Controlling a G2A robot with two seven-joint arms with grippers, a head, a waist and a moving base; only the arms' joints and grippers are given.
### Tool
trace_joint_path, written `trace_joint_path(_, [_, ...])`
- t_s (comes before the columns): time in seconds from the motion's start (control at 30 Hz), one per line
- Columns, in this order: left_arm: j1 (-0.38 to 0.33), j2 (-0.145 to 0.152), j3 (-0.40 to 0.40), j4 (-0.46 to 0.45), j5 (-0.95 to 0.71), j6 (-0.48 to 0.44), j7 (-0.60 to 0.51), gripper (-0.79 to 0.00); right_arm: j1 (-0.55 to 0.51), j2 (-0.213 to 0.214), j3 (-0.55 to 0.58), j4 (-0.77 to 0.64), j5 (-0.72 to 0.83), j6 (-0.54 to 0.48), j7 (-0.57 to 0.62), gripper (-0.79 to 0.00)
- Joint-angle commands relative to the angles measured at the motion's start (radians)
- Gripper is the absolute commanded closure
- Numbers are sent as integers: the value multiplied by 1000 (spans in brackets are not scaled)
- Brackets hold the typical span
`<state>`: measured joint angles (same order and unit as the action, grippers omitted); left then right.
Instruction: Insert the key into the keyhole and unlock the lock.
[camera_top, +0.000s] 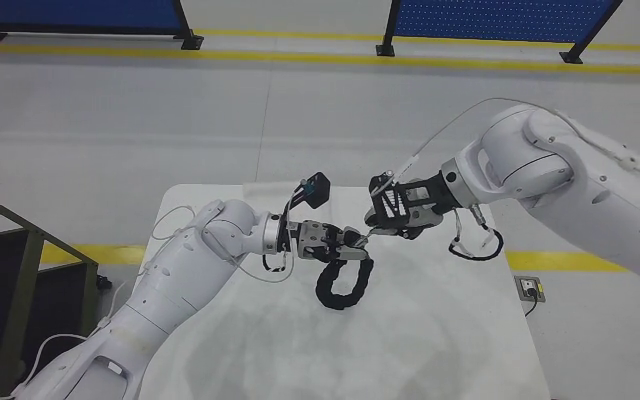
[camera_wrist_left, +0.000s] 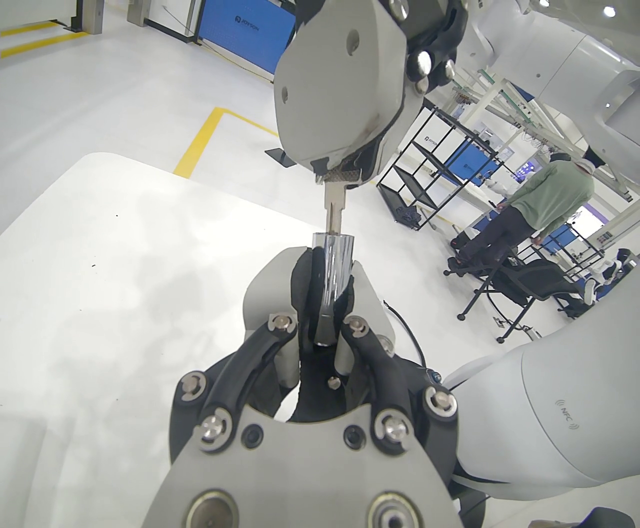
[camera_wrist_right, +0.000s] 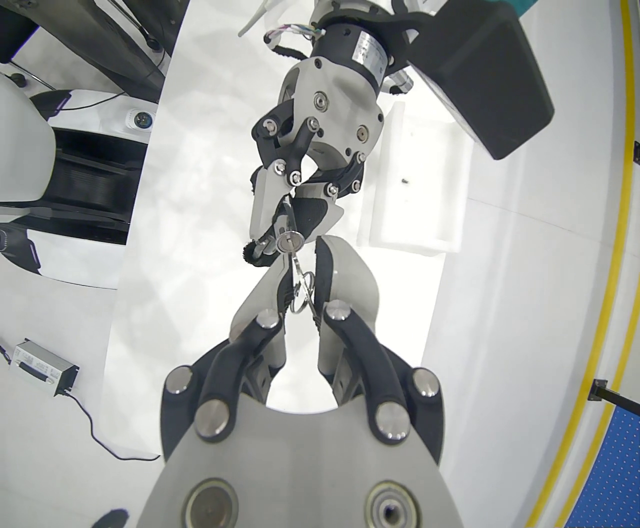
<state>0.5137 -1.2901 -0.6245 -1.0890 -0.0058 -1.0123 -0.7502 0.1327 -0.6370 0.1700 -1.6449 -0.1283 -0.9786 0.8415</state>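
- L gripper (camera_wrist_left: 322, 272) is clamping the lock (camera_wrist_left: 334, 265) by its chrome barrel, jaws tight on both sides. The keyhole (camera_wrist_right: 289, 243) is facing the other arm, which is giving you a fixed target.
- Lock's sitting up off the table (camera_top: 450, 330), w/ its black cable (camera_top: 345, 285) looping down below.
- R gripper (camera_wrist_right: 301, 265) is pinching the key (camera_wrist_right: 298, 274) by the head, jaws closed on it. The blade's sticking straight out, lining up w/ the barrel axis.
- Key tip is meeting the keyhole face and most of the blade is showing outside. Can't tell how deep the tip's sitting.
- You're looking at the insertion step, I'd say. The push needs to be running straight along the barrel, then a twist.
- Any tilt and the blade's prob. jamming or slipping in the grip.
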Motion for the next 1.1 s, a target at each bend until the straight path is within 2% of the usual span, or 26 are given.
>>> trace_joint_path(0.0, [0,-1,0,-2,4,0,2,0,-4,-1,0,7,42,27,27,0])
trace_joint_path(0.27, [2,-7,2,-7,35,0,23,0,-7,-8,2,24,339,230,220,0])
trace_joint_path(0.5, [-3,-13,5,-5,81,0,50,0,-6,-19,13,21,509,451,363,0])
trace_joint_path(0.83, [-7,-19,12,-4,138,0,95,0,-13,-39,44,2,536,741,421,0])
trace_joint_path(0.97, [-4,-19,15,-4,161,0,113,0,-26,-46,58,-4,542,809,418,0])
trace_joint_path(1.0, [-3,-18,14,-3,164,0,119,0,-30,-47,62,-7,544,814,416,-62])
trace_joint_path(1.03, [-1,-18,15,-4,168,0,122,0,-35,-48,67,-9,546,814,414,-342])
trace_joint_path(1.07, [0,-17,14,-4,172,0,126,0,-40,-49,71,-9,551,818,412,-662])
